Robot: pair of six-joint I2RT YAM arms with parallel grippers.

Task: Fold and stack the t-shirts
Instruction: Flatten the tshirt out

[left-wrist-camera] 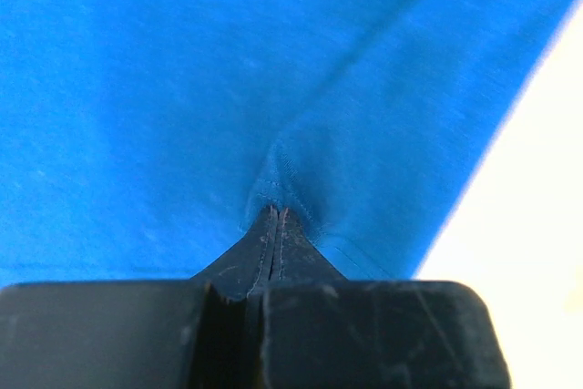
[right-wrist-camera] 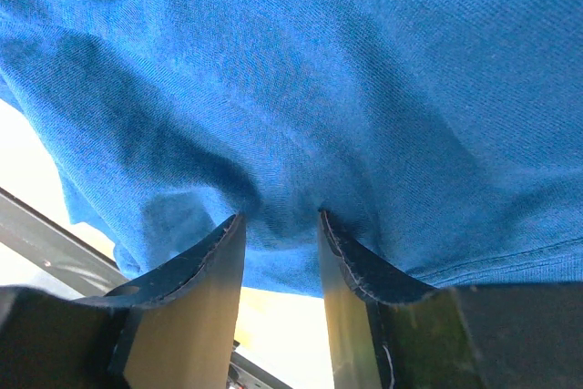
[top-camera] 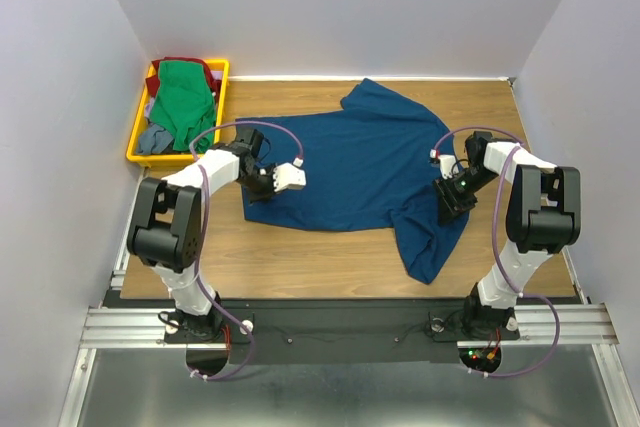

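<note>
A large blue t-shirt [top-camera: 350, 162] lies spread on the wooden table, with one part trailing toward the front right; no print shows on it. My left gripper [top-camera: 265, 187] is at its left edge. In the left wrist view the gripper [left-wrist-camera: 276, 213] is shut on a pinch of the blue cloth [left-wrist-camera: 228, 70]. My right gripper [top-camera: 448, 199] is at the shirt's right edge. In the right wrist view it [right-wrist-camera: 278, 220] is open, with blue cloth [right-wrist-camera: 319, 70] lying beneath the fingertips [right-wrist-camera: 230, 230]. Green [top-camera: 182, 102], dark red [top-camera: 185, 62] and grey-blue [top-camera: 153, 137] shirts lie bunched in the tray.
The yellow plastic tray [top-camera: 160, 159] stands at the back left corner of the table. White walls close in the left, back and right sides. The metal rail with both arm bases runs along the near edge.
</note>
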